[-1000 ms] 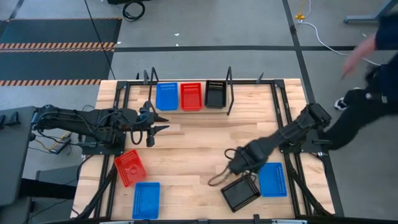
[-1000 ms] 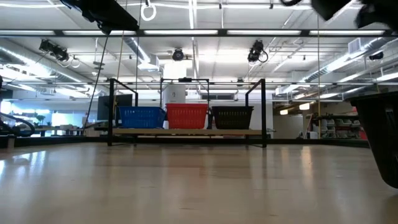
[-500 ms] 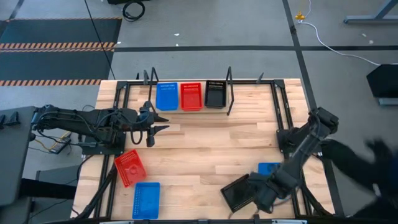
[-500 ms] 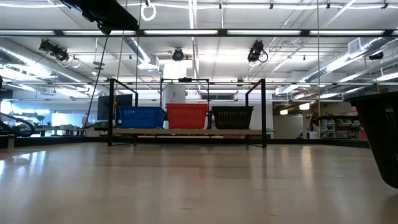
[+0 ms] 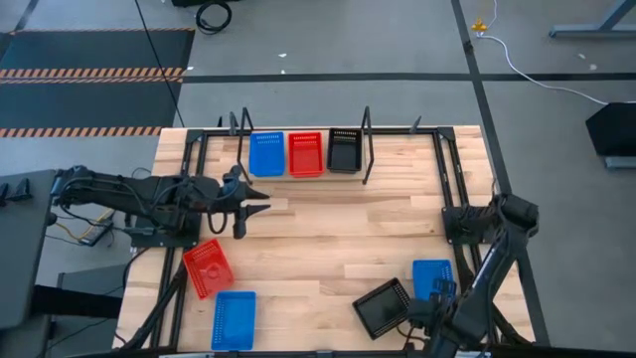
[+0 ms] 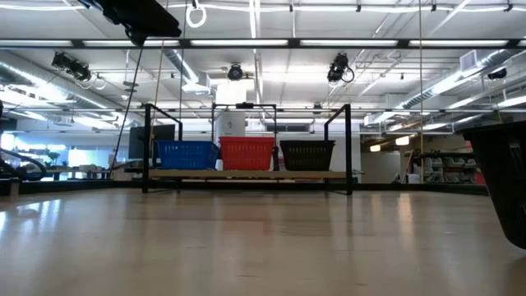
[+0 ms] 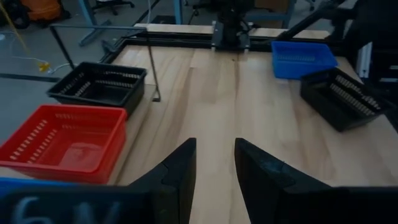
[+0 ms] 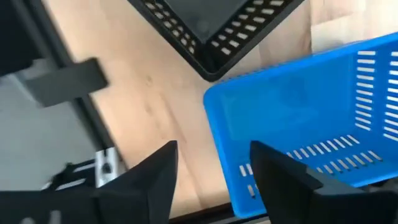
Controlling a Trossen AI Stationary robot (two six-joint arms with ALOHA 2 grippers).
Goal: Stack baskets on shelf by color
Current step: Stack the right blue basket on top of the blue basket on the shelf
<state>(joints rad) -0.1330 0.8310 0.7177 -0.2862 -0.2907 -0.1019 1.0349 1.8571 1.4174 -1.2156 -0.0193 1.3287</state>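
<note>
1. The light wooden shelf board (image 5: 303, 175) between two black wire uprights stands at the far edge of the slatted wooden table (image 5: 318, 239). On it, left to right, sit a blue perforated plastic basket (image 5: 265, 154), a red one (image 5: 306, 153) and a black one (image 5: 345, 149).
2. Loose baskets on the table: a red basket (image 5: 208, 268) and a blue basket (image 5: 234, 319) at the near left; a black basket (image 5: 384, 307) and a blue basket (image 5: 431, 279) at the near right, just beside each other.
3. The left gripper (image 5: 260, 204) hangs near the shelf's left end, fingers slightly parted, holding nothing. Nothing stands between it and the shelf.
4. The right gripper (image 8: 211, 168) sits at the near right edge, beside the near-right blue basket, fingers parted and empty.
5. The low view shows the three shelved baskets side by side at one level; the high view cannot confirm their height.
6. In the high view the right gripper's fingers are hard to make out against the arm. The low view cuts a dark basket at its right edge.
</note>
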